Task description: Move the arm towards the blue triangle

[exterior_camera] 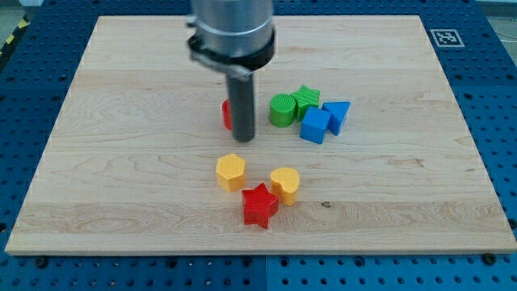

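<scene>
One red block (227,114) sits against my tip (245,139), left of the blue triangle (338,114); my rod shows.

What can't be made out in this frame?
- Red block: mostly hidden behind the rod, shape unclear.
- My tip: sits by that red block; contact cannot be judged.
- Arm above the collar: cut off by the view's top.
- Blue triangle: its left side is covered by the blue cube.

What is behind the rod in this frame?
A red block sits behind the rod, only its left edge showing; its shape is covered. My tip is left of the green cylinder, well short of the blue triangle.
</scene>
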